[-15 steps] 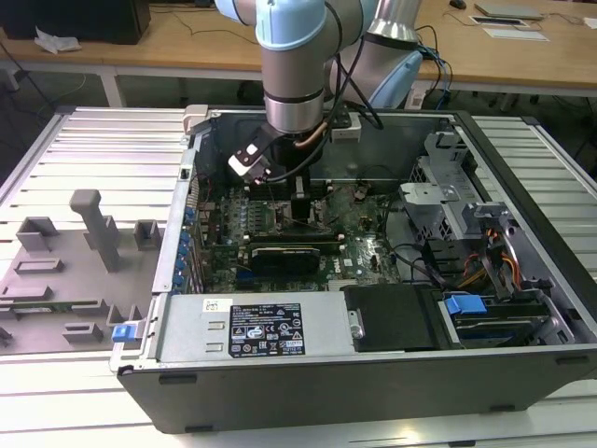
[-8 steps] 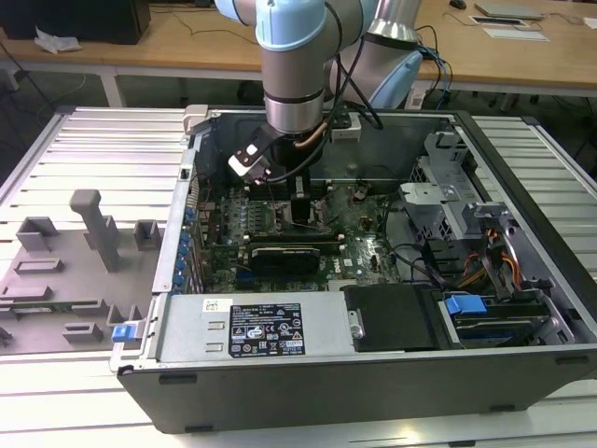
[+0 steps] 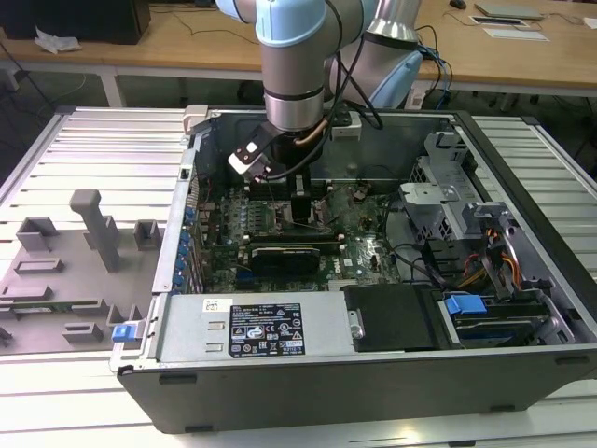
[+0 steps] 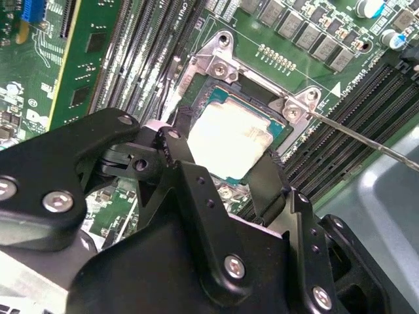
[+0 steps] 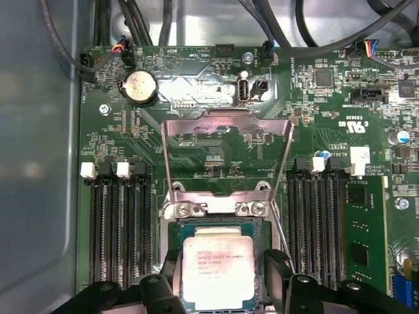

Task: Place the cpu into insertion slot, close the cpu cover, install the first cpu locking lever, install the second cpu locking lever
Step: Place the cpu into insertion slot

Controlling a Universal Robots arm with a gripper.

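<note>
The cpu (image 5: 219, 271), a pale square chip, lies in the insertion slot (image 5: 222, 224) on the green board, and it appears again in the second wrist view (image 4: 229, 140). My gripper (image 5: 222, 258) straddles it, one black finger open beside each opposite edge; the second wrist view (image 4: 226, 157) shows the same pose. In the exterior view the gripper (image 3: 300, 210) reaches down into the open computer case. The cpu cover (image 5: 226, 124), a thin metal frame, is swung up and away from the slot. A thin locking lever (image 4: 357, 135) sticks out sideways, unlatched.
Black memory slots (image 5: 114, 229) run along both sides of the socket (image 5: 321, 222). A round coin battery (image 5: 139, 86) and cables sit beyond the cover. The case wall (image 3: 373, 373) and drive bays (image 3: 485, 271) ring the board. A grey fixture tray (image 3: 75, 271) lies at the exterior view's left.
</note>
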